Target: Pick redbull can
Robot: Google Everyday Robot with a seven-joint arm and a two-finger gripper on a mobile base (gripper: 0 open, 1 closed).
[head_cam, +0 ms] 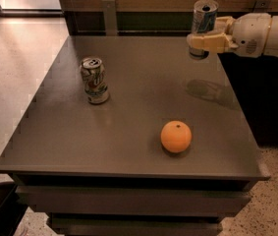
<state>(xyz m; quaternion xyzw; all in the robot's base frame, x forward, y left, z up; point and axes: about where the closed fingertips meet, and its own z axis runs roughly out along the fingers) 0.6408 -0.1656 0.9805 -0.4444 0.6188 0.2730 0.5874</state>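
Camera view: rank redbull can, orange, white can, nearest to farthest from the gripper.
1. The redbull can: held in the gripper, above the table's far right.
2. The orange, near right, and the white can, left: too close to call.

Gripper (pixel 203 39), clamped on the redbull can (pixel 205 14), hangs above the table's (pixel 128 181) far right corner. Obstacles on the top: white can (pixel 94 80) upright at left-centre, orange (pixel 176 136) near right-centre, well apart. Open lanes: between those two, and along the far edge.
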